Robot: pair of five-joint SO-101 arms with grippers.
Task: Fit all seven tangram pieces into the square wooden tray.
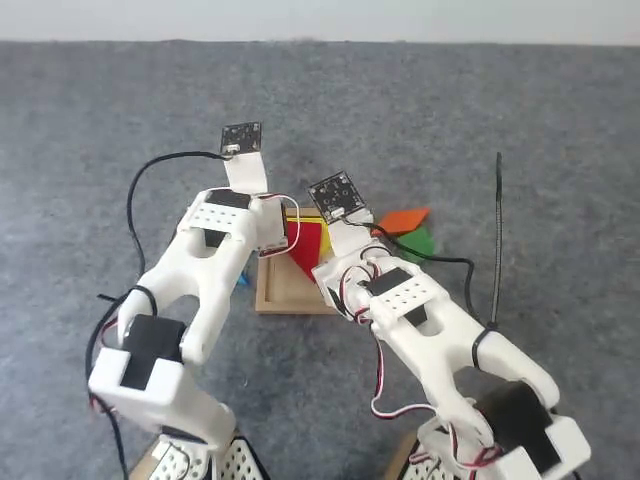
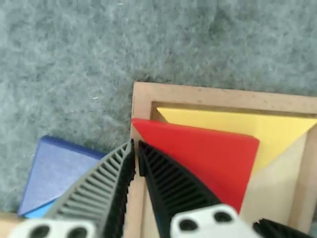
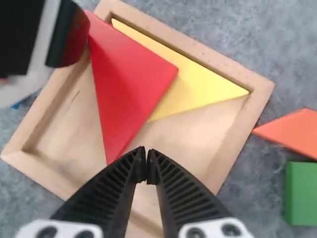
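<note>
The square wooden tray (image 3: pixel 247 124) holds a yellow triangle (image 3: pixel 198 84) flat along its back side. A big red triangle (image 3: pixel 124 84) lies tilted, one corner up on the tray's rim (image 2: pixel 198 93) and one edge over the yellow piece. My left gripper (image 2: pixel 134 145) is shut, its tips over the rim right beside that raised red corner (image 2: pixel 143 126). My right gripper (image 3: pixel 146 151) is shut and empty above the bare tray floor, near the red triangle's opposite tip. A blue piece (image 2: pixel 59 173) lies on the carpet outside the tray, by the left gripper.
An orange piece (image 3: pixel 292 131) and a green piece (image 3: pixel 301 191) lie on the grey carpet just beyond the tray's right side (image 1: pixel 405 219). Both arms crowd over the tray (image 1: pixel 290 295). A black cable (image 1: pixel 497 230) runs along the right.
</note>
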